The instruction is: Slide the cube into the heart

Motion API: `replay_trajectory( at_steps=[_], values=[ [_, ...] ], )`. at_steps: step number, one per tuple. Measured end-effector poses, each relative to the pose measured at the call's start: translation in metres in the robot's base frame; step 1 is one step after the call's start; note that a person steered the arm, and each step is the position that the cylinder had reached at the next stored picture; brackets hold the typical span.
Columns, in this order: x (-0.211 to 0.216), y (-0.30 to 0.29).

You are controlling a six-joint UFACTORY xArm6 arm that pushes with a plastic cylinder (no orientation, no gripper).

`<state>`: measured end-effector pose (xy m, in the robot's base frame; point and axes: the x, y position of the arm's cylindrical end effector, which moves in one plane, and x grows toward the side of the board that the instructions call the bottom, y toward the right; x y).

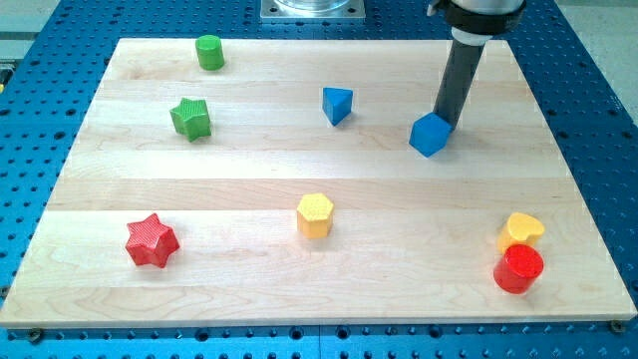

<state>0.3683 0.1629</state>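
The blue cube (429,135) lies on the wooden board at the upper right of the middle. My tip (443,124) stands at the cube's upper right edge, touching or nearly touching it. The yellow heart (521,228) lies near the view's lower right, well below and to the right of the cube. A red cylinder (518,268) sits right below the heart, touching it.
A blue triangular block (337,104) lies left of the cube. A yellow hexagon (315,214) sits at the lower middle. A red star (152,240) is at the lower left. A green star (190,118) and a green cylinder (209,52) are at the upper left.
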Motion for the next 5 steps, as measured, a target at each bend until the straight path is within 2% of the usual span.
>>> replay_trajectory(
  at_steps=[1, 2, 3, 4, 5],
  values=[
    [-0.033, -0.021],
    [0.036, -0.022],
    [0.047, 0.001],
    [0.027, 0.006],
    [0.073, 0.012]
  ],
)
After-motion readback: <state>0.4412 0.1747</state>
